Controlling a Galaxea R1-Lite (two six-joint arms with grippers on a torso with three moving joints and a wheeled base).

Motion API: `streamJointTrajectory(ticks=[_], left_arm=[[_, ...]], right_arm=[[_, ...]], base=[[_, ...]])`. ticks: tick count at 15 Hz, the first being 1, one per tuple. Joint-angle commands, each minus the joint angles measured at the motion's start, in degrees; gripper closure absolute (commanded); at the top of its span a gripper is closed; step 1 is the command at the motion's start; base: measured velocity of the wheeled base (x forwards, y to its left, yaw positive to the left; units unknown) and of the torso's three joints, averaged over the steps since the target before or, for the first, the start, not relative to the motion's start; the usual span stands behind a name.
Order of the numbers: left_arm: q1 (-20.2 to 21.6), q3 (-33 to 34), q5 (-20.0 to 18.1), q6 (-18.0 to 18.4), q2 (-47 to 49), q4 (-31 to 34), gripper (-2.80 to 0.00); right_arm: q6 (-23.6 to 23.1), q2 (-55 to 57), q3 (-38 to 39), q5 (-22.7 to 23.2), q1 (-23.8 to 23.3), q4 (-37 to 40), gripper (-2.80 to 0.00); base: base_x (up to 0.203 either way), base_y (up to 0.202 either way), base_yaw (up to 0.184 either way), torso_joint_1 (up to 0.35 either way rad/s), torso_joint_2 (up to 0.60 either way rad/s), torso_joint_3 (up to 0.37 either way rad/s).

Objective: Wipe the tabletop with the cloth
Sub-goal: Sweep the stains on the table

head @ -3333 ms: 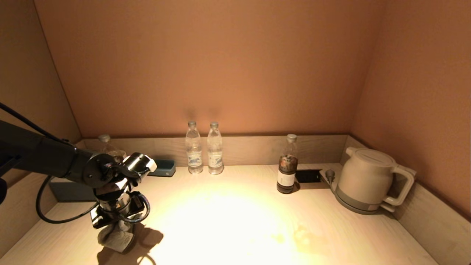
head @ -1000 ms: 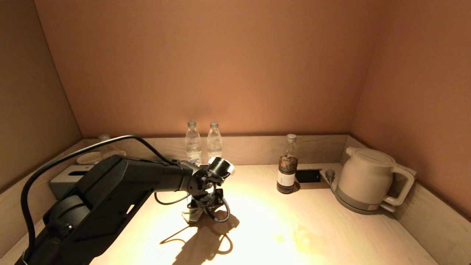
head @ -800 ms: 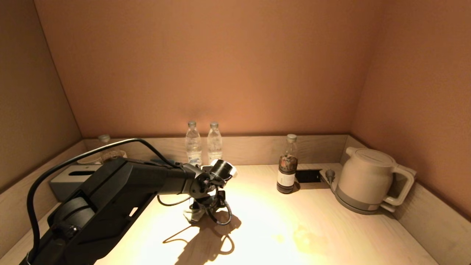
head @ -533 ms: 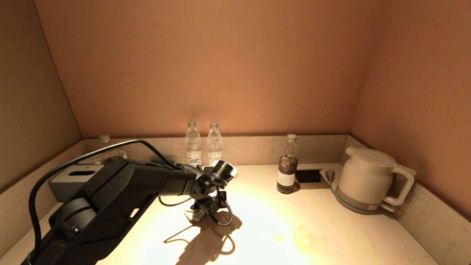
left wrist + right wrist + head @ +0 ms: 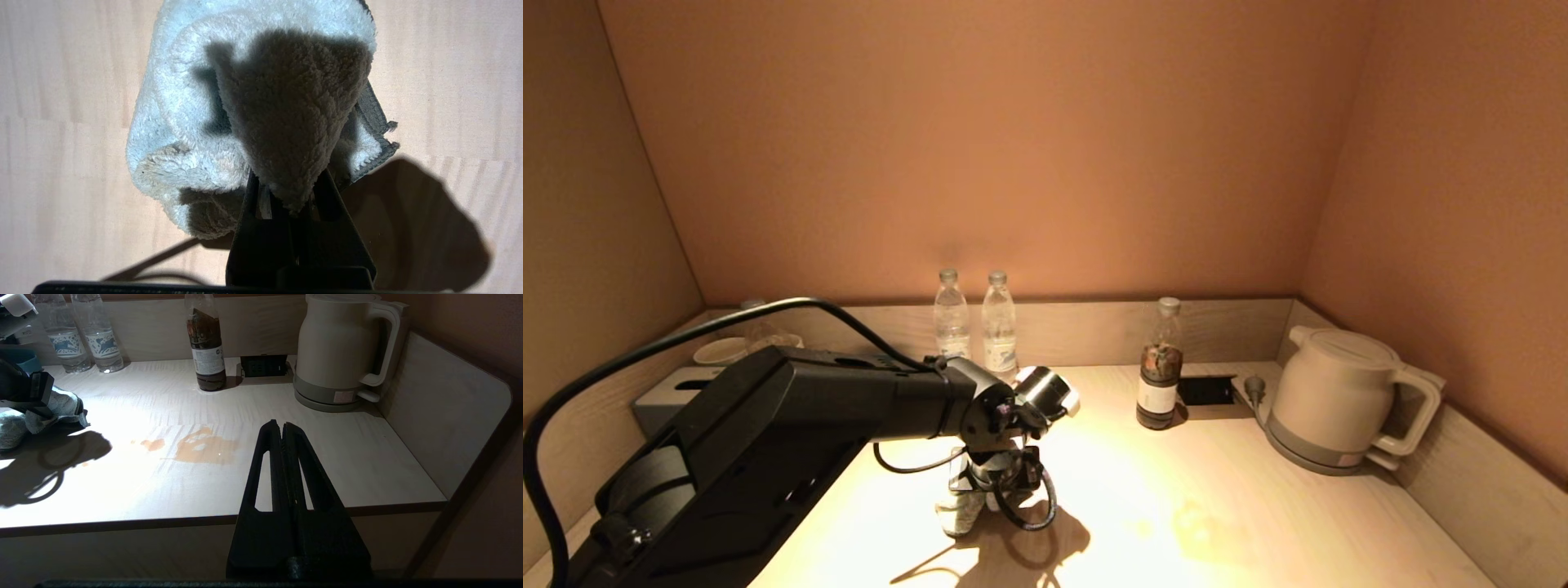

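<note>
Near the middle of the counter (image 5: 1258, 523), slightly toward the robot's left, the cloth (image 5: 229, 122) lies bunched on the wood-grain surface. It is a pale grey-blue terry towel, thick-piled, folded over on itself into a rounded lump, with a darker stitched edge showing along one side and a frayed corner. One fold is drawn up into a peak and sits in shadow; the rest is brightly lit. The lower part of the lump touches the counter.

The left gripper (image 5: 288, 196) points down at the counter and is clamped on that raised fold, the pile pinched between its two dark fingers (image 5: 327, 192). In the head view the same gripper (image 5: 980, 490) stands over the cloth (image 5: 960, 514), with a looped black cable at the wrist and a hard shadow cast toward the near edge.

To the robot's right of the cloth, on bare counter, is a yellowish-brown stain (image 5: 204, 447) with a smaller spot (image 5: 153, 444) beside it; both are apart from the cloth.

Along the back rim: two clear water bottles (image 5: 976, 322) side by side, a dark-filled bottle (image 5: 1160, 376), a black socket recess (image 5: 1207, 390), and a pale kettle (image 5: 1339, 396) on its base in the far right corner. A grey-blue tissue box (image 5: 666, 400) sits at far left.

The right gripper (image 5: 284, 437) is parked at the counter's near edge, fingers pressed together, holding nothing.
</note>
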Motion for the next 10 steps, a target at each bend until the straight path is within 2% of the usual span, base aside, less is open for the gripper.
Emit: streamJointTrajectory(ticks=[1, 4, 6, 8, 10], left_arm=[[-2.1, 0.0, -1.1, -2.2, -2.0, 4.5, 0.0], [-5.3, 0.1, -8.9, -6.1, -5.6, 12.3, 0.0], [-6.4, 0.1, -11.4, -6.9, -7.3, 15.0, 0.0], [-6.6, 0.0, -11.8, -7.3, -7.7, 15.2, 0.0], [-5.6, -0.2, -8.9, -8.4, -8.2, 14.2, 0.0]], right_arm=[[0.0, 0.1, 0.0, 0.0, 0.0, 0.0, 0.0], [0.0, 0.1, 0.0, 0.0, 0.0, 0.0, 0.0], [0.0, 0.1, 0.0, 0.0, 0.1, 0.0, 0.0], [0.0, 0.1, 0.0, 0.0, 0.0, 0.0, 0.0], [0.0, 0.1, 0.0, 0.0, 0.0, 0.0, 0.0]], base=[[0.0, 0.0, 0.0, 0.0, 0.0, 0.0], [0.0, 0.0, 0.0, 0.0, 0.0, 0.0], [0.0, 0.0, 0.0, 0.0, 0.0, 0.0], [0.0, 0.0, 0.0, 0.0, 0.0, 0.0], [0.0, 0.0, 0.0, 0.0, 0.0, 0.0]])
